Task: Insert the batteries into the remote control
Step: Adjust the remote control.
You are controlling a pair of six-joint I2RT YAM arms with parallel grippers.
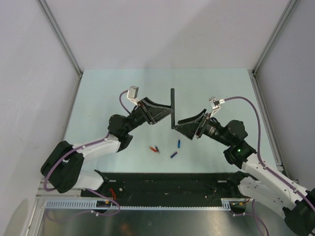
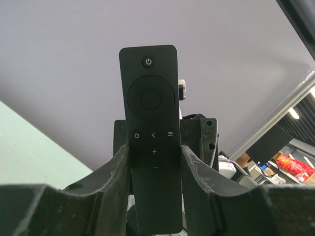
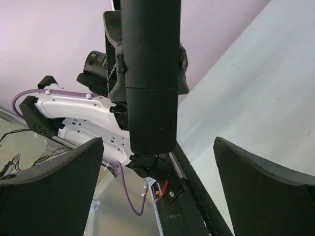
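Clamping slim black plastic remote control [image 2: 150,123] in left pincer [image 2: 155,156], right pincer [image 3: 157,152] spread wide; likely twisting loose under sideways push.

Grey walls [image 1: 162,29], mint table [image 1: 108,93], perhaps ceiling lights [image 2: 294,113]

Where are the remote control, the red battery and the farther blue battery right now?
remote control [image 2: 150,98], left wrist view, on its round navigation pad.
red battery [image 1: 152,147], top external view, middle of its body on the table.
farther blue battery [image 1: 179,144], top external view, middle of its body.
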